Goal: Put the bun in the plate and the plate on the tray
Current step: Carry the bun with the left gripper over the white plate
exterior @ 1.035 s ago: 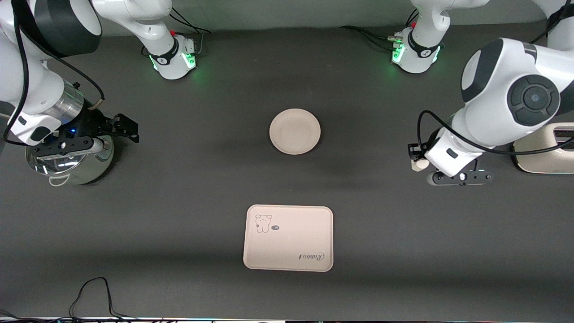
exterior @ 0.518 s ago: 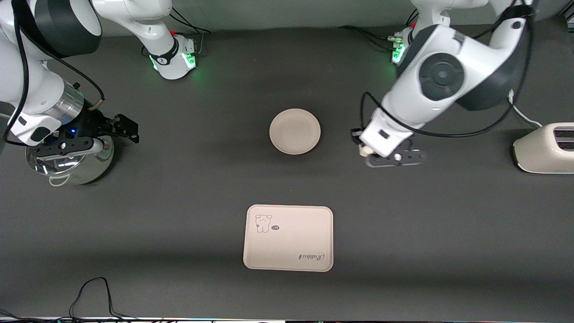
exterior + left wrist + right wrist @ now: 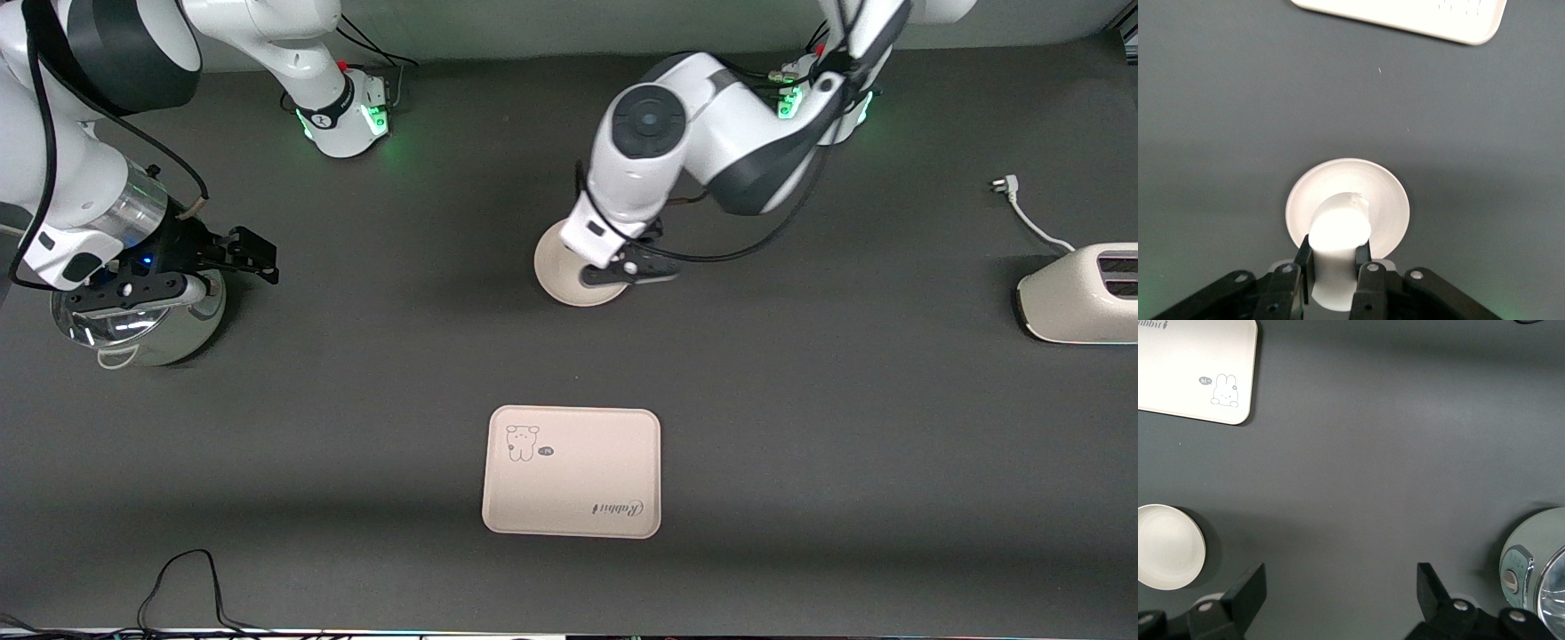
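My left gripper [image 3: 612,267] is over the round cream plate [image 3: 553,267] at the table's middle. In the left wrist view this gripper [image 3: 1335,252] is shut on the off-white bun [image 3: 1338,227] and holds it above the plate [image 3: 1388,200]. The bun is hidden under the hand in the front view. The cream rectangular tray [image 3: 572,471] with the rabbit drawing lies nearer to the front camera than the plate; it also shows in the left wrist view [image 3: 1405,13]. My right gripper [image 3: 249,256] is open and empty, waiting at the right arm's end of the table; its wrist view [image 3: 1341,587] shows only bare table between its jaws.
A pale green pot [image 3: 142,324] stands under the right arm's hand. A cream toaster [image 3: 1080,293] with its loose plug cable [image 3: 1022,209] stands at the left arm's end. A black cable [image 3: 187,587] lies at the front edge.
My left arm has swung from near the toaster to over the plate, carrying the bun. The right arm has not moved.
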You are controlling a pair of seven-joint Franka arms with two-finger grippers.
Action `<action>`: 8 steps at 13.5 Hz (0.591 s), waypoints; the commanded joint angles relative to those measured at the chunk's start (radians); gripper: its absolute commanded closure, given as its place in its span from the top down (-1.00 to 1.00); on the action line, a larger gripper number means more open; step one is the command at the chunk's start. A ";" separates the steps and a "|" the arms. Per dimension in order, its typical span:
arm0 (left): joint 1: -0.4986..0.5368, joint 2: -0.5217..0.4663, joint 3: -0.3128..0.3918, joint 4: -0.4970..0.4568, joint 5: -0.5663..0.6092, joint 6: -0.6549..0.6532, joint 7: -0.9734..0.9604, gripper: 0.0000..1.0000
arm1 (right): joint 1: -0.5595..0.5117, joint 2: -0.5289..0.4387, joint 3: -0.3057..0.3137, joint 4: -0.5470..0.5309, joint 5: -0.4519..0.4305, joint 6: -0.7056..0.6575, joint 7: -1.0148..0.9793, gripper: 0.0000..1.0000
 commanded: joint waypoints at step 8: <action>-0.075 0.026 0.009 -0.365 0.066 0.436 -0.080 -0.42 | 0.003 -0.002 -0.004 -0.003 0.019 0.012 0.004 1.00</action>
